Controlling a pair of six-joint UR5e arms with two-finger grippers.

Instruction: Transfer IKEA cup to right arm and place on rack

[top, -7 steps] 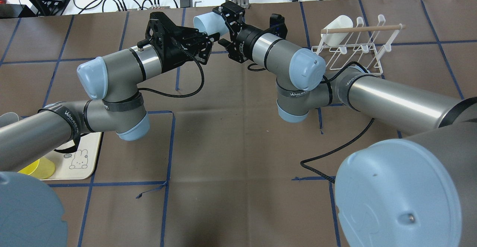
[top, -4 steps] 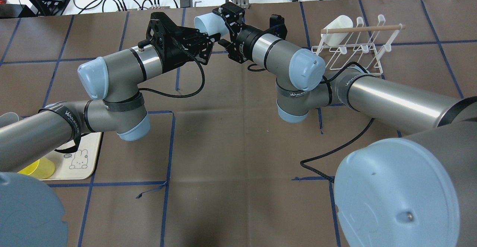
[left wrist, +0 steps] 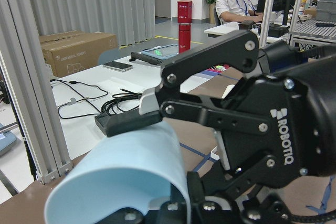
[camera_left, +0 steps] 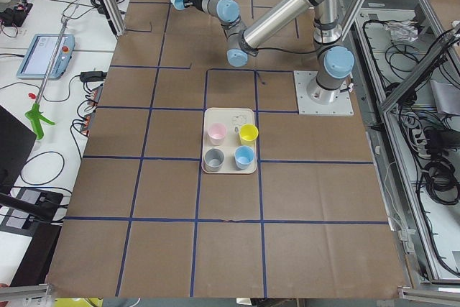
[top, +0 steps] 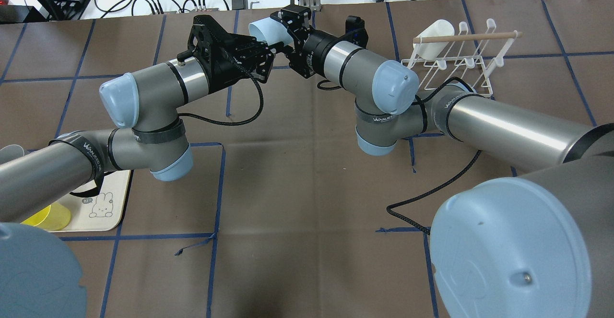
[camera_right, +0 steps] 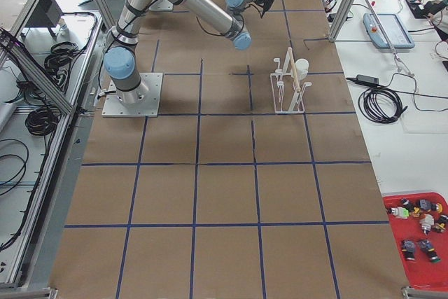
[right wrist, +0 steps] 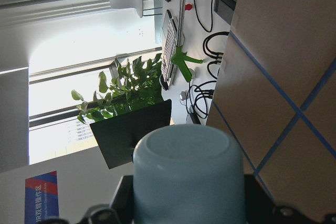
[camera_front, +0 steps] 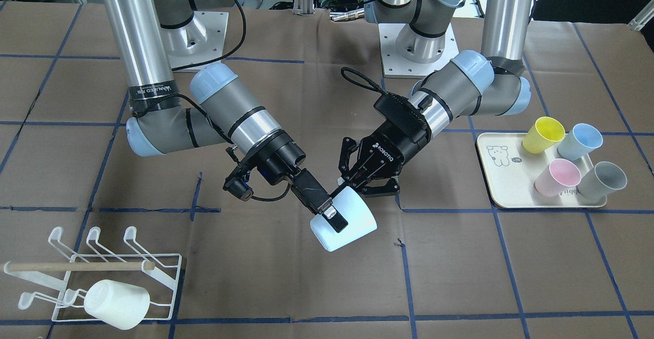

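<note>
A pale-blue cup hangs on its side in the air between the two grippers, over the far middle of the table. It also shows in the overhead view, the left wrist view and the right wrist view. My left gripper is shut on the cup's rim end. My right gripper straddles the cup's body, one pad flat against its side, the other hidden. The white wire rack with its wooden dowel stands on the right arm's side and holds a white cup.
A cream tray on the left arm's side holds several coloured cups. A black cable trails over the mat under the right arm. Blue tape lines grid the brown mat. Cables and gear lie beyond the table's far edge.
My right gripper has moved a little further onto the cup and turned slightly. My left gripper and the cup have stayed in place.
</note>
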